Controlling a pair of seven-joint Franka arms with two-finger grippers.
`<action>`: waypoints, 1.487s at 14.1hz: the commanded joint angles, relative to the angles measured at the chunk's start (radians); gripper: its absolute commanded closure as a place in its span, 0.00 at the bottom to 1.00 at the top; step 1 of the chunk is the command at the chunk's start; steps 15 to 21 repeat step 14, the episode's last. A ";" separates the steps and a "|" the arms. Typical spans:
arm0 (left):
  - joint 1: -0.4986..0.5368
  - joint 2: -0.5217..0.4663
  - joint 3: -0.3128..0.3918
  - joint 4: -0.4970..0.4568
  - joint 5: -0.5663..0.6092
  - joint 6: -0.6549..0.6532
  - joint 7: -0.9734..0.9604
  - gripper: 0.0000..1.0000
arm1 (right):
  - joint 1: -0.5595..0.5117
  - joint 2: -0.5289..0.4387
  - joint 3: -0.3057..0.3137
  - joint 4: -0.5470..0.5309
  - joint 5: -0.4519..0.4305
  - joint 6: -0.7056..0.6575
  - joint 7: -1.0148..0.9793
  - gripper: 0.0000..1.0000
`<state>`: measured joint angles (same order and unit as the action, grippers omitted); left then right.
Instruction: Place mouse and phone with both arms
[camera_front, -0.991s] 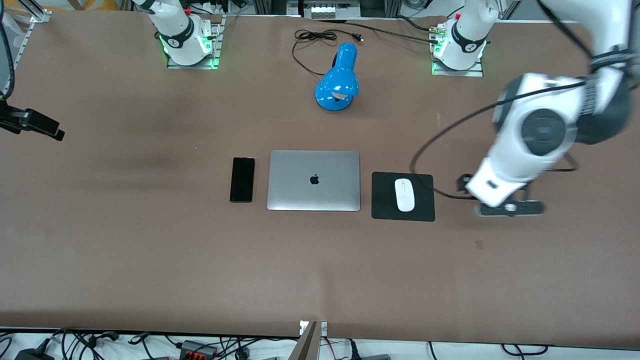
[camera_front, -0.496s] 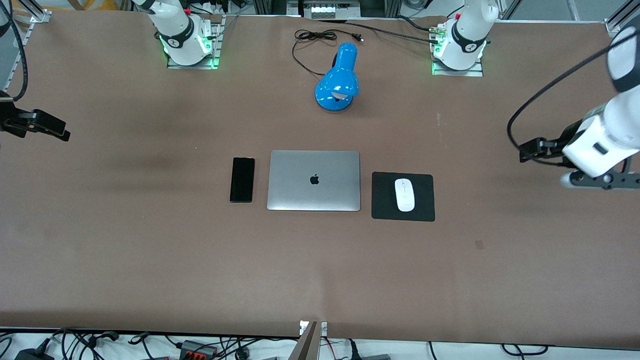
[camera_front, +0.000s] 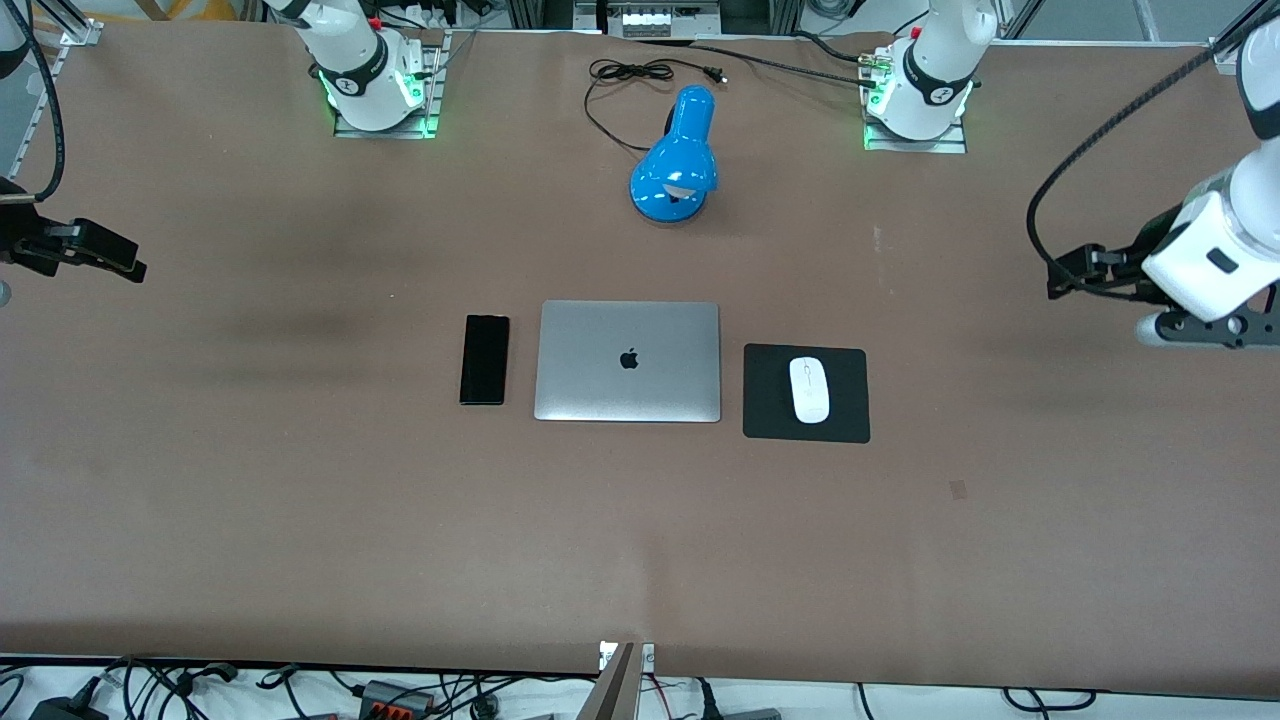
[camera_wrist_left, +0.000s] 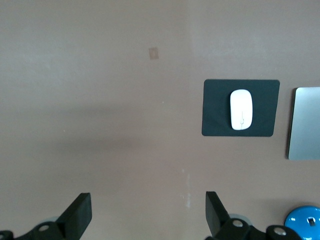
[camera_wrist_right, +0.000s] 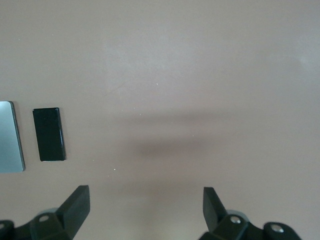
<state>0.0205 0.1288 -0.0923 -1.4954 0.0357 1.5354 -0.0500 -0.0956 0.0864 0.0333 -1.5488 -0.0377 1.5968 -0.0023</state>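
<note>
Left gripper: you have it up over bare table at the left arm's end, fingers spread wide with nothing between them. In the front view its arm shows at about 3 o'clock from the mouse pad.

Right gripper: you have it over bare table at the right arm's end, fingers likewise spread wide and empty. In the front view it sits at the frame edge, about 10 o'clock from the phone and well apart from it.

Mouse: white, lying on the black mouse pad, lengthwise toward the front camera, roughly centred on the pad. Your left wrist view shows it too, well apart from the fingers.

Phone: black, lying flat on the table just beside the laptop, at 9 o'clock from it, long edges parallel to the laptop's side. Your right wrist view shows it with a narrow gap to the laptop's edge.

Laptop: silver, lid closed, between phone and mouse pad.

Lamp: blue, at 12 o'clock from the laptop, its black cord looped near the arms' bases.
</note>
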 joint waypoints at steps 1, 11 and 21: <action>0.013 -0.161 -0.009 -0.193 -0.017 0.095 -0.001 0.00 | -0.033 -0.001 0.025 0.003 0.005 0.000 0.004 0.00; 0.003 -0.164 -0.010 -0.164 -0.013 0.054 0.004 0.00 | -0.053 0.003 0.028 0.003 0.025 0.000 0.004 0.00; 0.001 -0.164 -0.009 -0.164 -0.013 0.057 0.005 0.00 | -0.053 0.003 0.028 0.001 0.025 0.000 0.004 0.00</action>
